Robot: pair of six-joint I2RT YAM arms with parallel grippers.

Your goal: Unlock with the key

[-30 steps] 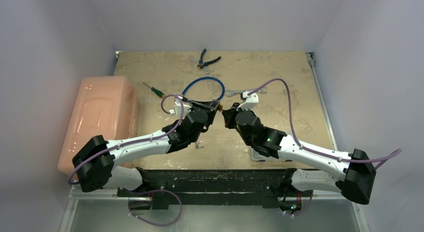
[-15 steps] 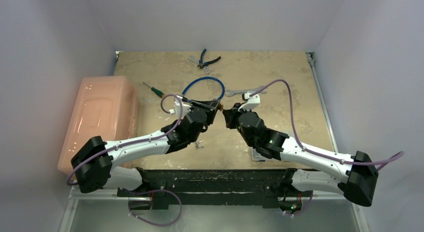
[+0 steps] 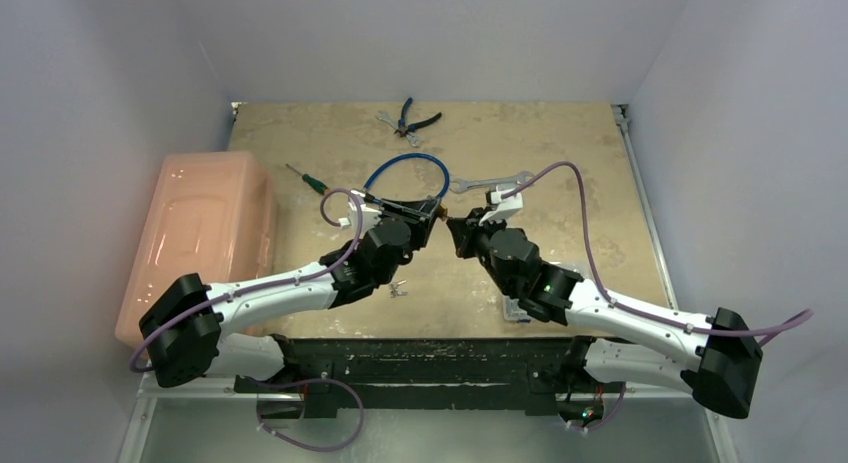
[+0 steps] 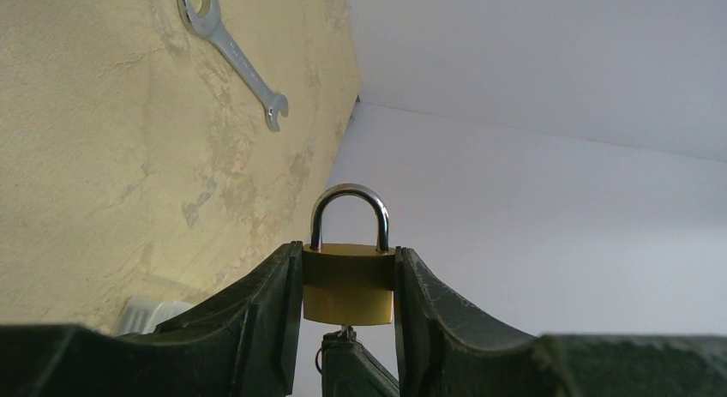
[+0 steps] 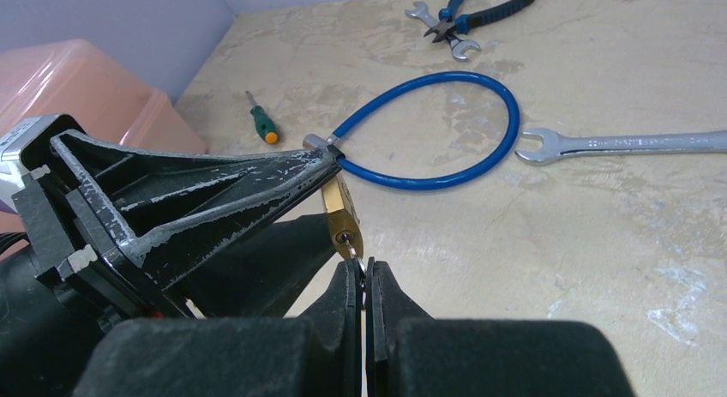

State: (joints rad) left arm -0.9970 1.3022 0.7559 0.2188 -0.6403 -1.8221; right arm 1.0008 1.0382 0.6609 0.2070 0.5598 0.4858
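Left hand (image 4: 349, 264) clamps padlock (image 4: 347, 294); right hand (image 5: 363, 275) pinches key (image 5: 353, 251) at its keyhole.

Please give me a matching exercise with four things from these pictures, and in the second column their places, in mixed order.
1. small brass padlock
2. tiny flat silver key
3. long silver wrench
4. blue-handled pliers

a. near the table's far edge
b. clamped in the left gripper
c. beside the blue cable loop
d. pinched in the right gripper

Pairs: 1-b, 2-d, 3-c, 4-a
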